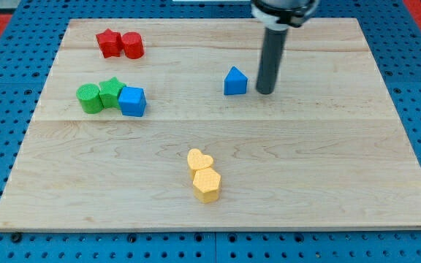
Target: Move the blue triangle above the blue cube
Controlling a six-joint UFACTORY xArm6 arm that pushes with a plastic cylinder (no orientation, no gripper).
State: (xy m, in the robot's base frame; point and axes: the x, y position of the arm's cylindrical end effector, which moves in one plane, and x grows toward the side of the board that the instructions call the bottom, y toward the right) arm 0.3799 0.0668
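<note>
The blue triangle (234, 81) stands on the wooden board (327, 153) a little right of the middle, toward the view's top. The blue cube (132, 101) sits well to its left, slightly lower in the view. My tip (265, 92) rests on the board just right of the blue triangle, with a narrow gap between them. The dark rod rises from it out of the view's top.
A green star (111, 92) and a green cylinder (88, 98) touch in a row left of the blue cube. A red star (109, 43) and a red cylinder (132, 45) sit at the top left. A yellow heart (199, 160) and a yellow hexagon (206, 185) sit at the bottom middle.
</note>
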